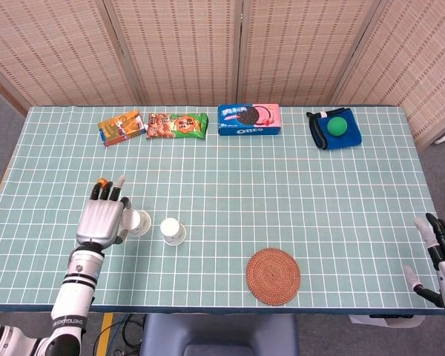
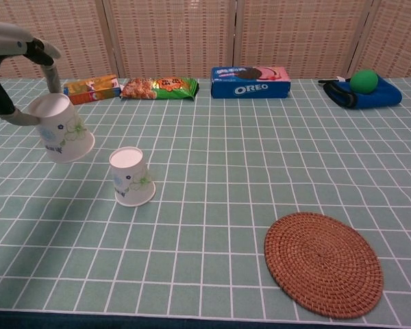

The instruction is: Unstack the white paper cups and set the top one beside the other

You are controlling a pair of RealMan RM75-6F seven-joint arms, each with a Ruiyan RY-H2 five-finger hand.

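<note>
One white paper cup with a floral print (image 1: pixel 172 231) (image 2: pixel 131 176) stands upside down on the table's front left. My left hand (image 1: pixel 102 219) (image 2: pixel 17 82) grips the second white cup (image 1: pixel 138 222) (image 2: pixel 60 127), tilted and lifted above the table, to the left of the standing cup and apart from it. My right hand (image 1: pixel 439 254) is held above the table's front right edge, fingers apart, holding nothing; the chest view does not show it.
A round woven mat (image 1: pixel 273 276) (image 2: pixel 322 262) lies front centre-right. Along the far edge sit an orange snack box (image 1: pixel 122 127), a green snack bag (image 1: pixel 177 124), an Oreo box (image 1: pixel 249 119) and a blue pouch with a green ball (image 1: pixel 334 127).
</note>
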